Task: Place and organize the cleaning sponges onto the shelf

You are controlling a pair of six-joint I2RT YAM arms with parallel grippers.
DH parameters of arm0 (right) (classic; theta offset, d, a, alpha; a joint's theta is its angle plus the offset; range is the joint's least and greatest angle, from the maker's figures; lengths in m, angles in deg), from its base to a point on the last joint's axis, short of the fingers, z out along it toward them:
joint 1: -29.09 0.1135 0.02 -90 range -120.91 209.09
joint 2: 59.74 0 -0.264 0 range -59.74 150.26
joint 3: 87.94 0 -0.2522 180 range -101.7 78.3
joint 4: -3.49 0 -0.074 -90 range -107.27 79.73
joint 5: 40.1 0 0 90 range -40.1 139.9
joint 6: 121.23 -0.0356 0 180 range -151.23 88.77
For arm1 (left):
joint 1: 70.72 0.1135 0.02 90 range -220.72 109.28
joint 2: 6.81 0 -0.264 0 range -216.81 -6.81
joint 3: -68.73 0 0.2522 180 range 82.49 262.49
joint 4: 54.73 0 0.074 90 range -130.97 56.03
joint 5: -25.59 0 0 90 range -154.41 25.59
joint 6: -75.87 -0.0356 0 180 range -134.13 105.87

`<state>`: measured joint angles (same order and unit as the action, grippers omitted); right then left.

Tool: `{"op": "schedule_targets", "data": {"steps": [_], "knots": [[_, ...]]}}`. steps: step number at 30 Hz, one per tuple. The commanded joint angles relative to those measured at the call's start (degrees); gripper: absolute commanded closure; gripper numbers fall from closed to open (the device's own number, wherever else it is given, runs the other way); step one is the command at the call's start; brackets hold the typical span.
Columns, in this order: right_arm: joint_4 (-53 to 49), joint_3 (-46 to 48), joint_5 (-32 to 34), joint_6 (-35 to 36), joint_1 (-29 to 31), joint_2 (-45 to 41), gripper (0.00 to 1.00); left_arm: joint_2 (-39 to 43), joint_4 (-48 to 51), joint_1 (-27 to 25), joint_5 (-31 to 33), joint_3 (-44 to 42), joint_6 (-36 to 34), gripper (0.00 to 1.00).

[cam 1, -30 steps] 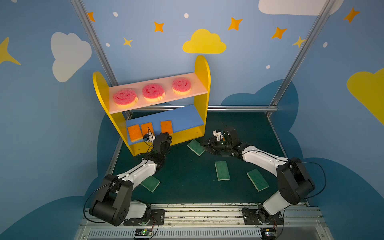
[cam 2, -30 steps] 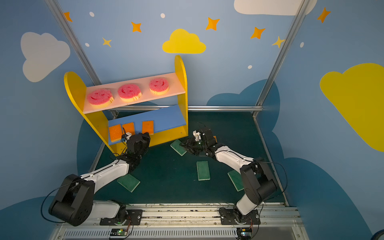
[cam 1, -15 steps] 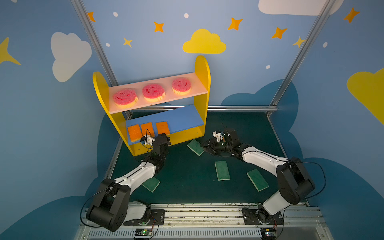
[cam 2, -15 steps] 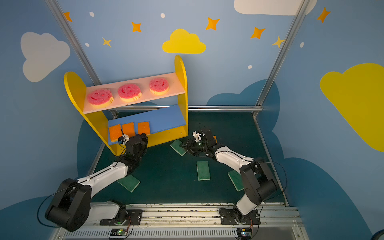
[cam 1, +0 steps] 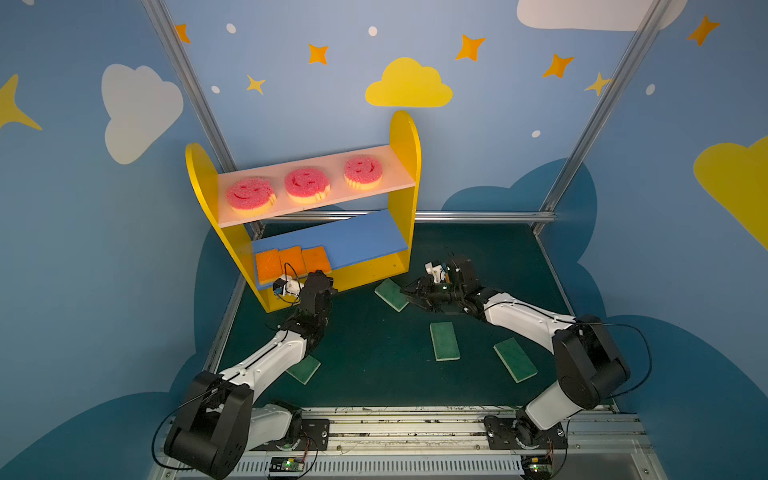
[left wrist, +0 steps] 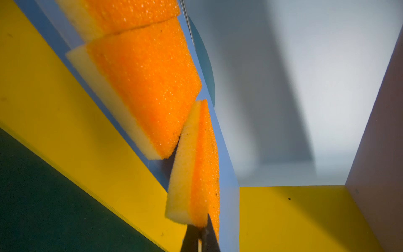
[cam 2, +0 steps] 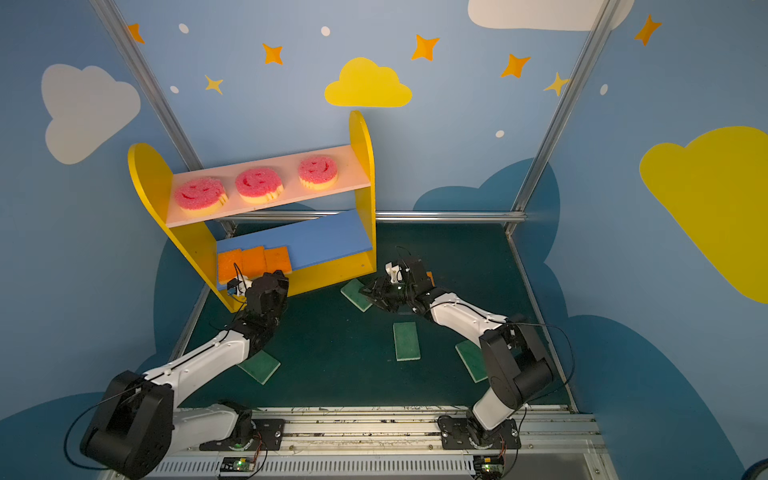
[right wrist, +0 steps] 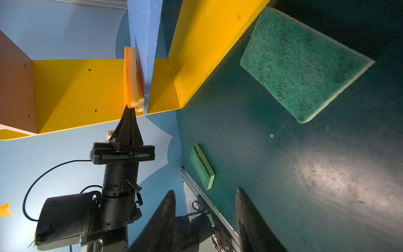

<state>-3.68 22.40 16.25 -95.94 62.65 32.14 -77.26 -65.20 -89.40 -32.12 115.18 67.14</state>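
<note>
The shelf holds three pink smiley sponges on its pink board. Three orange sponges lie side by side at the left end of the blue board. My left gripper is shut, its tip touching the front end of the right-hand orange sponge. Several green sponges lie on the floor. My right gripper stands open and empty just right of the green sponge in front of the shelf.
Another green sponge lies partly under my left forearm, and one more sits near my right arm's elbow. A sliver of orange shows behind my right wrist. The right half of the blue board is bare.
My left gripper has slid left along the blue board's front, pushing the right-hand orange sponge up against the other two. The right arm has not moved.
</note>
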Motion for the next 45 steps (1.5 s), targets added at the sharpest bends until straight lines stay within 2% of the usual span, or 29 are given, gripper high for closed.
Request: {"op": "schedule_targets", "data": {"steps": [1,11,13,19,28,35,40,45], "knots": [[0.6,0.5,-0.5,0.0,0.0,-1.2,0.55,1.7,1.9,0.5,2.2,-0.3,-0.3,0.97],[0.4,0.2,-0.4,0.1,0.3,-0.9,0.55,1.7,2.5,2.2,0.1,-0.6,0.3,0.97],[0.0,0.0,-0.3,0.3,0.3,-1.1,0.55,1.8,2.6,2.3,-0.5,-0.9,0.5,0.90],[-0.7,-0.5,-0.1,0.6,0.3,-1.2,0.55,2.5,3.2,2.7,-1.3,-1.5,0.4,0.55],[-2.0,-1.2,0.2,1.2,0.1,-1.7,0.55,3.8,5.0,2.7,-6.0,-0.7,-0.8,0.37],[-3.9,-1.1,0.3,2.7,-1.0,-2.5,0.54,5.5,10.1,2.4,-11.7,0.9,-4.0,0.12],[-3.9,0.5,0.2,3.3,-2.8,-4.2,0.52,7.7,13.8,1.6,-13.4,2.1,-7.6,0.06],[-4.4,2.3,0.0,5.3,-5.5,-6.7,0.46,8.3,16.6,-0.7,-16.1,4.0,-13.2,0.05]]}}
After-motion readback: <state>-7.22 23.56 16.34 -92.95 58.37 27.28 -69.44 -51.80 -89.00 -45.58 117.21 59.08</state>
